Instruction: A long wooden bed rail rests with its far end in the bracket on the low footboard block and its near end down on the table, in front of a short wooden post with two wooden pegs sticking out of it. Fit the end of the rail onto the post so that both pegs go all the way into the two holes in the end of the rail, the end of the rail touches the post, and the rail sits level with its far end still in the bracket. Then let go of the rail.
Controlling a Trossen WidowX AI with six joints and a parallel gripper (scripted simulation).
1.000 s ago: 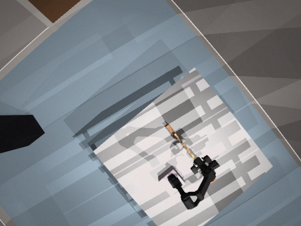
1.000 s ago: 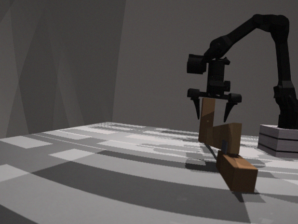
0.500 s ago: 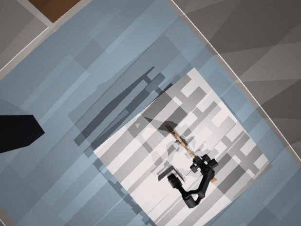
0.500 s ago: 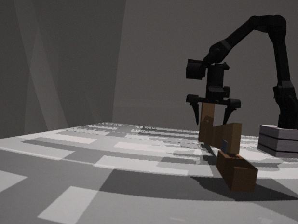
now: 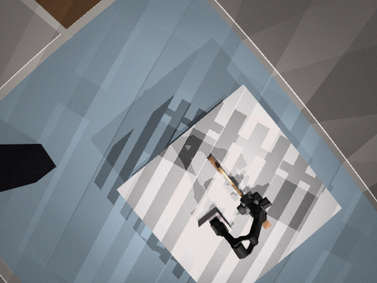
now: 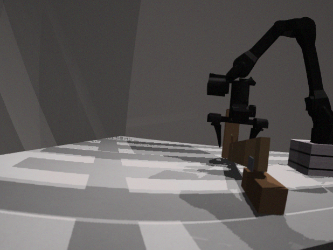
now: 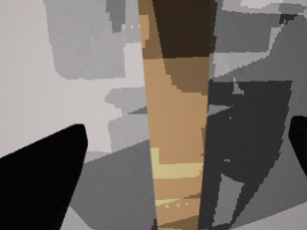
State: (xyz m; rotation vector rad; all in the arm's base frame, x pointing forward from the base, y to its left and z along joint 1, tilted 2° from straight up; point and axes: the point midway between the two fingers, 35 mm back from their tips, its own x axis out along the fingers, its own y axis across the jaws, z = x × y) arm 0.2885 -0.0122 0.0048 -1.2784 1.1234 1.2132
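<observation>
The long wooden rail (image 5: 227, 177) (image 6: 246, 151) (image 7: 176, 123) slopes down from the low footboard block (image 6: 272, 199) towards the tall wooden post (image 5: 266, 224) (image 6: 230, 129). Its raised far end sits at the small grey bracket (image 6: 250, 163). One peg (image 6: 232, 136) shows on the post above the rail's low end; that end's contact and holes are hidden. My gripper (image 5: 254, 202) (image 6: 235, 142) (image 7: 189, 130) is wide open, pointing down over the near part of the rail. The rail runs between the fingers in the wrist view, gripped by neither.
The arm's pale striped base block (image 5: 223, 214) (image 6: 299, 156) stands to one side of the rail. The white table (image 5: 158, 189) (image 6: 161, 210) carries strong striped shadows. A blue floor area (image 5: 76, 183) surrounds it, and a black object (image 5: 24, 168) lies far left in the top view.
</observation>
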